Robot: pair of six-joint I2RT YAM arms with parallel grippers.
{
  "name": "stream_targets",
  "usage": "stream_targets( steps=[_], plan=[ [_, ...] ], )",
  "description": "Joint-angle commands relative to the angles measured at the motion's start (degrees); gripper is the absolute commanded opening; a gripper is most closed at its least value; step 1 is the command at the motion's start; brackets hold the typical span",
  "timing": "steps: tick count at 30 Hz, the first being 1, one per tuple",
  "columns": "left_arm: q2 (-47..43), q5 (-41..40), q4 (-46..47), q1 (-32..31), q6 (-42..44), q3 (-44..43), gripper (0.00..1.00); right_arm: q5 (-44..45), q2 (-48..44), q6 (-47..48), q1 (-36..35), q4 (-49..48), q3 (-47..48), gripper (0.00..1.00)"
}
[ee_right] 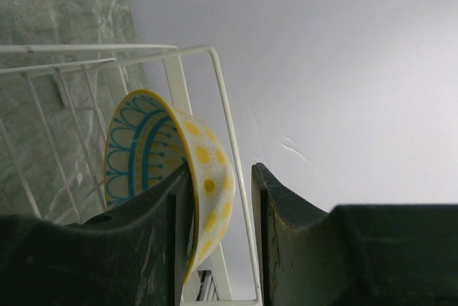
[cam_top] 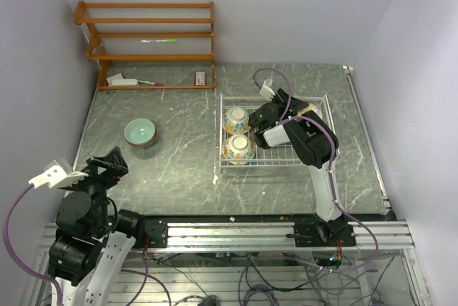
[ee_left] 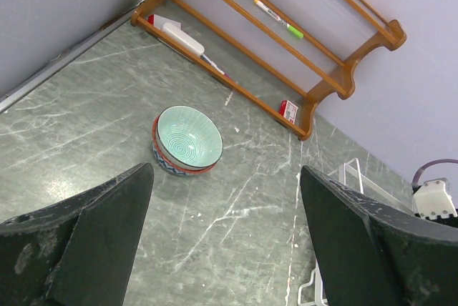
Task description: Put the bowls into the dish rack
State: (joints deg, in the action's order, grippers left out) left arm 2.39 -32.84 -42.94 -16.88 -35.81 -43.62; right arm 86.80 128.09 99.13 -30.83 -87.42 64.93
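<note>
The white wire dish rack point(cam_top: 280, 154) stands at the middle right of the table. Two floral bowls point(cam_top: 237, 119) point(cam_top: 238, 148) sit upside down at its left end. My right gripper point(cam_top: 257, 126) reaches into the rack beside them. In the right wrist view a bowl point(ee_right: 204, 170) with yellow dots outside and blue lines inside stands between the jaws of my right gripper point(ee_right: 222, 177). One finger touches its inner side, while the other stands apart behind a rack wire point(ee_right: 227, 120). A pale teal bowl point(cam_top: 139, 132) point(ee_left: 187, 137) sits stacked on a patterned one. My left gripper point(cam_top: 114, 163) point(ee_left: 225, 177) hangs open and empty.
A brown wooden shelf unit point(cam_top: 150, 45) point(ee_left: 286, 56) stands against the back wall, with a pen and small items on it. The rack's corner point(ee_left: 352, 177) shows at the right of the left wrist view. Walls close the table on three sides.
</note>
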Motion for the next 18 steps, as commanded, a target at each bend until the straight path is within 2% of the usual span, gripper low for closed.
stream_targets(
  steps=[1,18],
  plan=[
    [-0.8,-1.0,1.0,-0.3,0.2,-0.9,0.95,0.1,0.8,0.2,-0.4,-16.8,1.9,0.37],
    [-0.9,-1.3,0.8,-0.3,0.0,-0.9,0.95,1.4,4.3,0.2,-2.6,-16.8,7.4,0.36]
  ],
)
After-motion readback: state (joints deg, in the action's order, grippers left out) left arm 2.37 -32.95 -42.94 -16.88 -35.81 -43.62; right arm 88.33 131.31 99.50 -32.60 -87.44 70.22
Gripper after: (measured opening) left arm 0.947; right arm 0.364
